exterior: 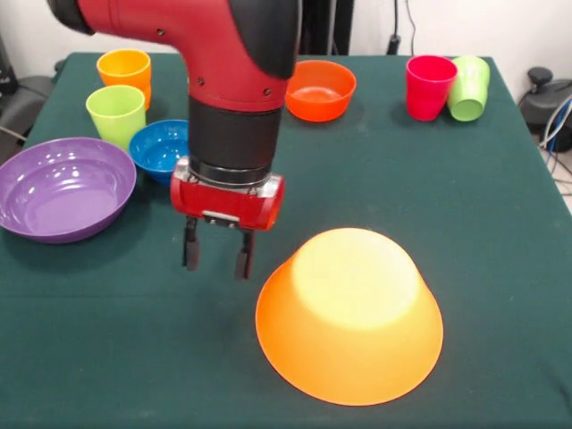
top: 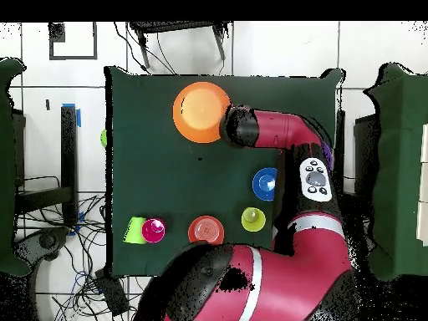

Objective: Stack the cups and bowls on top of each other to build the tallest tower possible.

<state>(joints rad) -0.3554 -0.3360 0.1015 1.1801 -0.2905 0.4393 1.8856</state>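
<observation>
The gripper (exterior: 217, 252) hangs just above the green table (exterior: 500, 206), its two dark fingers (exterior: 190, 247) pointing down with a narrow gap between them and nothing held. Right beside it, toward the front edge, the large orange-yellow bowl (exterior: 349, 315) sits upside down, rim flat on the cloth, apart from the fingers. No tower stands; every piece is on its own. At the left of the front view the wide purple bowl (exterior: 63, 186) rests upright, with the small blue bowl (exterior: 161, 147) just beside it and partly behind the arm (exterior: 223, 63). Behind those stand the lime green cup (exterior: 116, 113) and the orange cup (exterior: 125, 71), both upright. The red-orange bowl (exterior: 320, 89) sits upright at the far middle. At the far right the red cup (exterior: 429, 86) stands upright, and a green cup (exterior: 468, 88) lies tipped against it. From overhead, the arm reaches to the edge of the orange-yellow bowl (top: 201, 111)
</observation>
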